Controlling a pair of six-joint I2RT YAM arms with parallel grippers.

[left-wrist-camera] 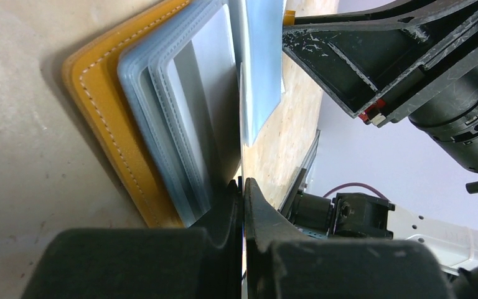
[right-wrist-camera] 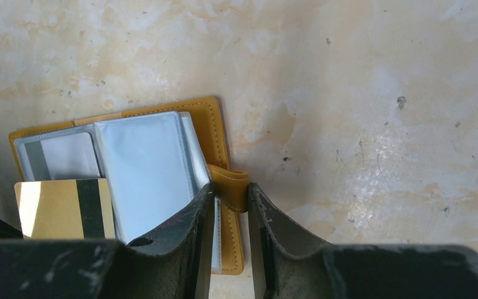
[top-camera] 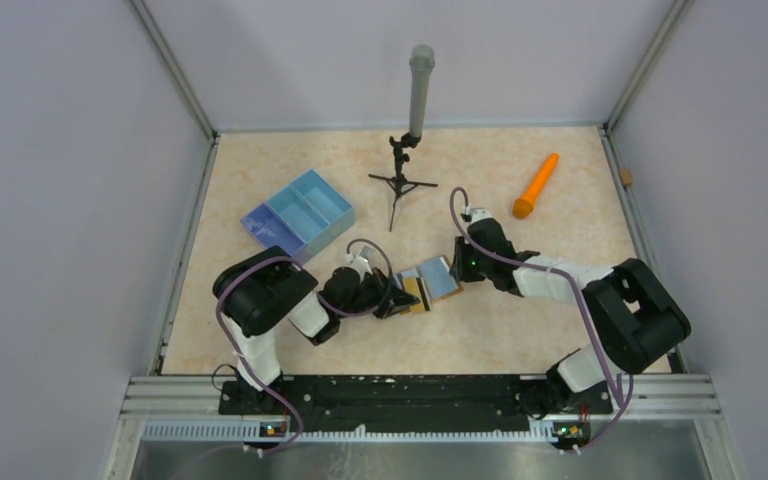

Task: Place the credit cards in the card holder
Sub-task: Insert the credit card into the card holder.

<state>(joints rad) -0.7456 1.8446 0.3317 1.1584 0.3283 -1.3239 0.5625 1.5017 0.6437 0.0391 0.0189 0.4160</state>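
The blue tray (top-camera: pixel 322 200) stands at the left rear of the bench (top-camera: pixel 520 330). The left tool (left-wrist-camera: pixel 243 184) has its fingers together on the thin edge of a gold credit card (right-wrist-camera: pixel 62 208) with a dark stripe. This card overlaps the left half of the open card holder (right-wrist-camera: pixel 213 134), which lies at mid-bench. A second striped card (right-wrist-camera: pixel 56 156) sits in a left-hand pocket. The right tool (right-wrist-camera: pixel 230 192) is clamped on the snap tab (right-wrist-camera: pixel 230 180). The orange stick (top-camera: pixel 537 185) lies at the right rear.
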